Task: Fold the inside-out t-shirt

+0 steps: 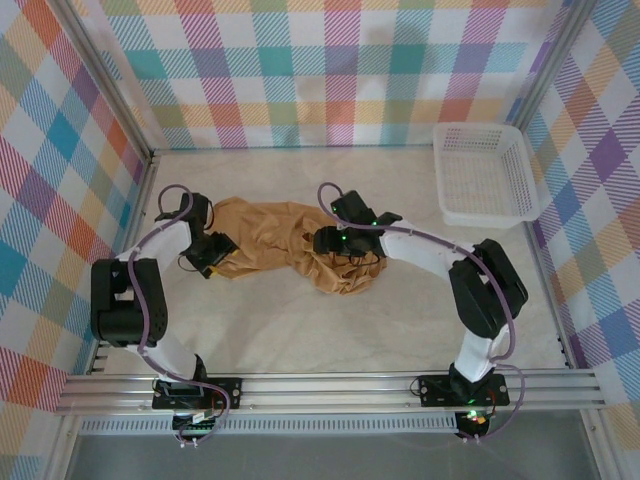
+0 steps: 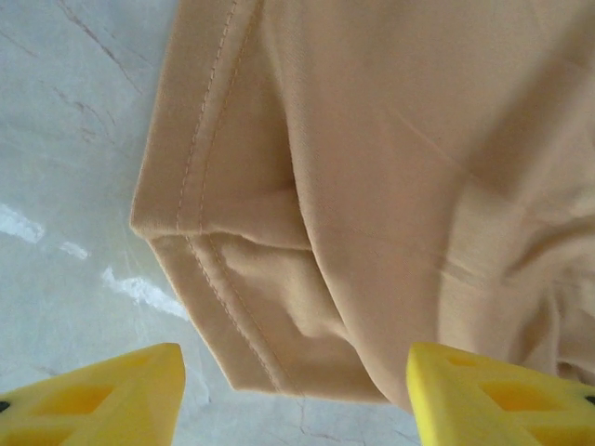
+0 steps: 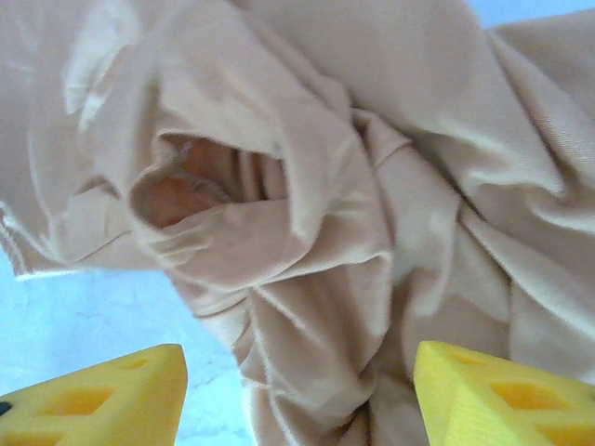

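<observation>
I see the tan t-shirt (image 1: 288, 236) crumpled, left pincer (image 2: 296, 372) open at its hem, right pincer (image 3: 297, 372) open over its folds.

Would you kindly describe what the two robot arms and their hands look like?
The left arm and right arm have black joint housings, white links and looping purplish cables. Small green lights glow on the right one. The left hand and right hand have bright yellow wedge fingers with triangular cut-outs.

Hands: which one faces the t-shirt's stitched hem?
The left hand: the t-shirt's flat, double-stitched hem lies before it; the right hand faces crumpled folds.
</observation>
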You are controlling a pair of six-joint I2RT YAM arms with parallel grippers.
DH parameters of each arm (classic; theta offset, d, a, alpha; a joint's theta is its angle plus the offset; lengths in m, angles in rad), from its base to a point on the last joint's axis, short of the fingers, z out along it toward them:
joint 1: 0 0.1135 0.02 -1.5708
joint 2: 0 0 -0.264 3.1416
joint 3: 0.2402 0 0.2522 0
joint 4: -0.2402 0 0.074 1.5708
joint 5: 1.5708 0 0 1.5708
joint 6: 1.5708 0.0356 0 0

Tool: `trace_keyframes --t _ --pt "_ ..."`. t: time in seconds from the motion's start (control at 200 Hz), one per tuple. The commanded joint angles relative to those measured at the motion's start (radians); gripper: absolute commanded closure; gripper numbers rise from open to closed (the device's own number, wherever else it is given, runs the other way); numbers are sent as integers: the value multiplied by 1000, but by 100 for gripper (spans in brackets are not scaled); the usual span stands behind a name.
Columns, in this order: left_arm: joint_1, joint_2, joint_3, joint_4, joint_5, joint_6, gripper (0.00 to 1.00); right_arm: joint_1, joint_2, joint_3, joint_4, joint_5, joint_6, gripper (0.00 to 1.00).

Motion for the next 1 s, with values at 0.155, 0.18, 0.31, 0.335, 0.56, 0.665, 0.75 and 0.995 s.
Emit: trace_keyframes --t 0.155,0.18,0.31,0.335,0.56,0.665,0.75,0.995 --pt "27 134 51 79 11 3 40 12 138 124 -41 14 -6 34" --pt "27 150 57 87 19 1 41 13 162 146 -50 18 1 34" --pt "28 208 75 102 28 -6 50 11 242 228 -50 43 24 38" --pt "29 214 73 105 29 -6 53 11 252 240 -51 49 28 41" --pt "31 208 92 76 18 1 90 3 253 289 -65 83 7 100" --pt "36 154 118 24 -11 12 100 2 173 287 -105 130 -41 100" --pt "38 89 152 -31 -45 23 100 -1 69 283 -135 198 -88 100" --pt "41 -141 341 -206 -136 43 100 -10 -276 290 -97 317 -237 100"
